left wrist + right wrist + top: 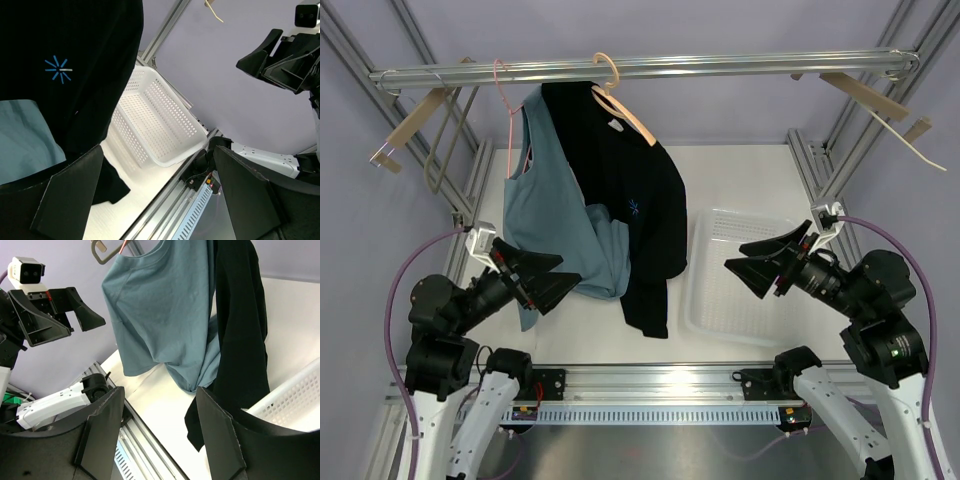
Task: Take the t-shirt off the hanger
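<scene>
Both grippers are holding their jaws apart on nothing, the left gripper (568, 272) hovering just beside the teal shirt (545, 200) and the right gripper (733, 256) near the white basket (744, 216). Between them, the black t-shirt (640, 200) is hanging on a wooden hanger (620, 105) from the metal rail (720, 66), overlapping the teal shirt.

Top view: fixed, high behind the arm bases, angled down over bench (740, 175) toward rail (720, 68).
Left wrist view: near, facing right across black shirt (75, 40), basket (160, 120), right arm (265, 152).
Right wrist view: facing left across teal shirt (165, 315), left arm (55, 405).
All three share shirts, basket.
</scene>
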